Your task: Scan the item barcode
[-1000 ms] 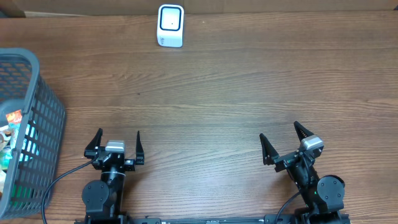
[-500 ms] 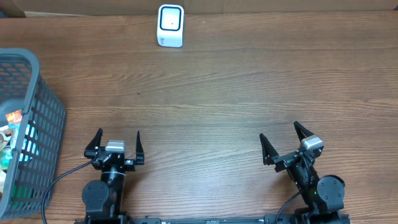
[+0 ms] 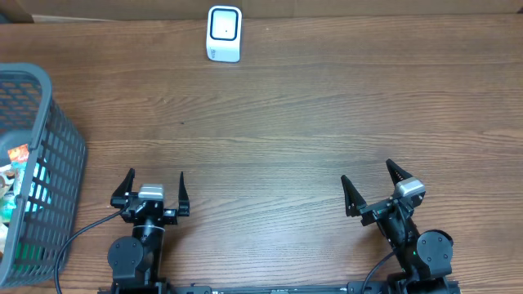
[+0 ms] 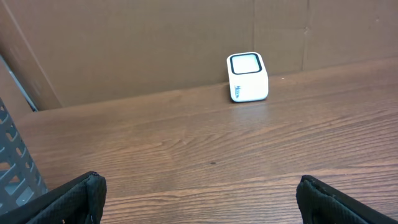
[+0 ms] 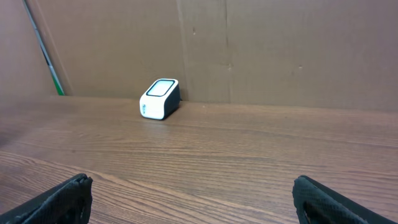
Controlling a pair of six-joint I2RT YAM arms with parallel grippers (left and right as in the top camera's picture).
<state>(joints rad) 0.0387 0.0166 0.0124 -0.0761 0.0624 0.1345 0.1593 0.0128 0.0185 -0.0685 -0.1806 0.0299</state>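
Observation:
A small white barcode scanner (image 3: 224, 33) with a dark window stands at the table's far edge; it also shows as the scanner (image 4: 247, 76) in the left wrist view and the scanner (image 5: 160, 99) in the right wrist view. Packaged items (image 3: 15, 186) lie inside the grey basket (image 3: 57, 171) at the left edge, mostly hidden by its mesh. My left gripper (image 3: 155, 184) rests open near the front edge, nothing between its fingers. My right gripper (image 3: 368, 180) is open and empty at the front right. Both are far from the scanner, but the left one is close to the basket.
Brown cardboard walls (image 4: 155, 43) back the wooden table (image 3: 310, 122). The basket's corner (image 4: 15, 168) shows at the left of the left wrist view. A green-tipped rod (image 5: 43, 50) leans against the wall at the left of the right wrist view.

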